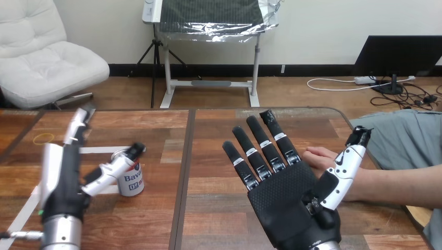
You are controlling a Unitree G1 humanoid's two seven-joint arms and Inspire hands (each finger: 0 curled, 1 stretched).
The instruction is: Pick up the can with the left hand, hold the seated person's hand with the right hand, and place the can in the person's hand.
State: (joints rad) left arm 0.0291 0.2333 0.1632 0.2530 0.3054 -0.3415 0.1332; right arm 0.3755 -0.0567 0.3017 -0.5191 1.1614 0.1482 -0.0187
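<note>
Reaching for the can with the left hand

Stands upright on the table, just beside the left hand's thumb, with that hand spread, fingers straight, gripping nothing. Shows the right hand palm-up, wide open and empty, the person's hand just beyond its palm, between fingers and thumb; cannot tell whether touching. Probably light, stiff and smooth-walled, so apt to slip or tip; best wrapped round mid-body, thumb opposite fingers
</note>
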